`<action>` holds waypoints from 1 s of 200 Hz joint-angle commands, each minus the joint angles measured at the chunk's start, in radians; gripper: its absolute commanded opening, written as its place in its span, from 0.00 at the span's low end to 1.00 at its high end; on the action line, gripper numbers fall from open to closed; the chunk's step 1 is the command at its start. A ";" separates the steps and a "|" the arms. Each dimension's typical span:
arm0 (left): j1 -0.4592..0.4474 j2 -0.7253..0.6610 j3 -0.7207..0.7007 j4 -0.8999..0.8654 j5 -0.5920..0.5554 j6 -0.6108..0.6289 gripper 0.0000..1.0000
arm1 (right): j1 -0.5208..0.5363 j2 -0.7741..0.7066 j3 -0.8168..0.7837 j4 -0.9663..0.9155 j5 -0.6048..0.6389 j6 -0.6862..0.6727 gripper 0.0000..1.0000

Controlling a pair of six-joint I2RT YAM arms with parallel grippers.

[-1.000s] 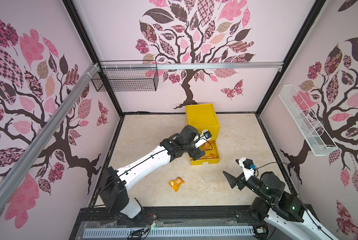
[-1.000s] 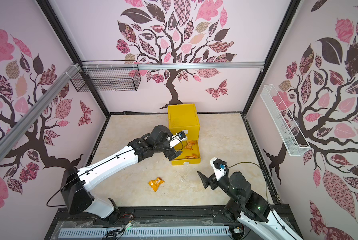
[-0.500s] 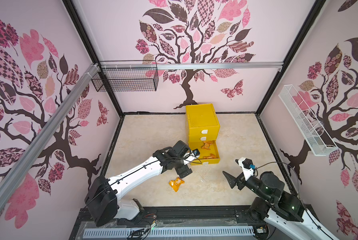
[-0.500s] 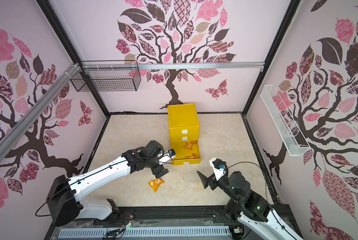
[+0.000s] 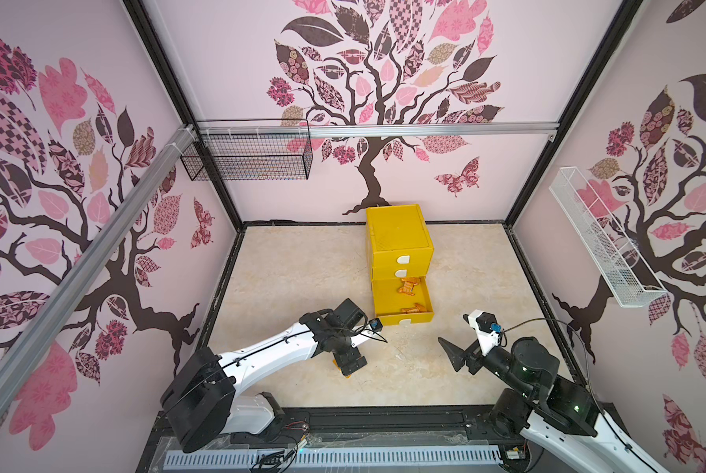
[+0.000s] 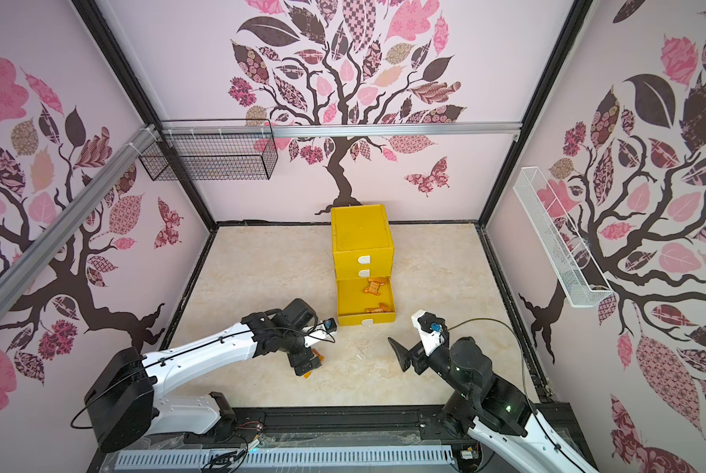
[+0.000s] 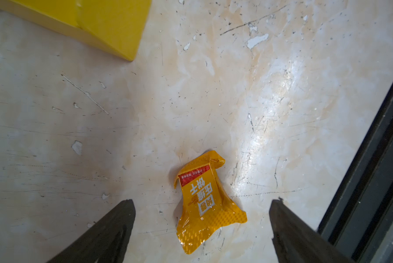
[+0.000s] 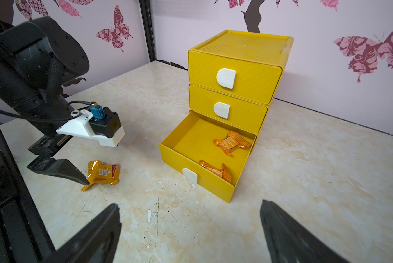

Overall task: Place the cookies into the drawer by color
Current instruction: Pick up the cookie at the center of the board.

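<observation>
The yellow drawer (image 5: pixel 398 237) (image 8: pixel 236 75) chest stands at the back middle of the table. Its bottom drawer (image 8: pixel 191 139) is pulled out; the two above are shut. Two orange cookies (image 8: pixel 231 142) (image 5: pixel 409 286) lie inside the open one. A third orange cookie (image 7: pixel 200 193) (image 8: pixel 102 174) lies on the table in front. My left gripper (image 7: pixel 202 201) (image 5: pixel 349 360) hangs open right over it, one finger on each side. Neither of its fingers (image 8: pixel 61 169) touches the packet. My right gripper (image 8: pixel 190 204) (image 5: pixel 455 356) is open and empty at the front right.
A black wire basket (image 5: pixel 247 157) hangs on the back left wall. A white wire basket (image 5: pixel 601 241) hangs on the right wall. The table's black front rail (image 7: pixel 373 182) runs close beside the left gripper.
My left arm has pulled back from the open bottom drawer toward the table's front and come down over the loose orange cookie. The right arm has not moved.
</observation>
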 commanded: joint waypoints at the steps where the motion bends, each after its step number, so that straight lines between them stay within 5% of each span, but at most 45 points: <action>1: 0.007 0.018 -0.027 0.059 0.022 -0.022 0.98 | -0.004 -0.006 -0.005 0.015 -0.004 -0.008 0.99; 94: 0.010 0.139 -0.011 0.067 0.005 0.004 0.94 | -0.005 0.004 -0.005 0.014 -0.012 -0.009 0.99; 139: 0.009 0.189 -0.002 0.050 0.006 0.022 0.78 | -0.006 -0.001 -0.006 0.015 -0.011 -0.008 0.99; 200: 0.010 0.146 -0.025 0.062 -0.005 0.020 0.45 | -0.006 -0.002 -0.005 0.013 -0.014 -0.008 0.99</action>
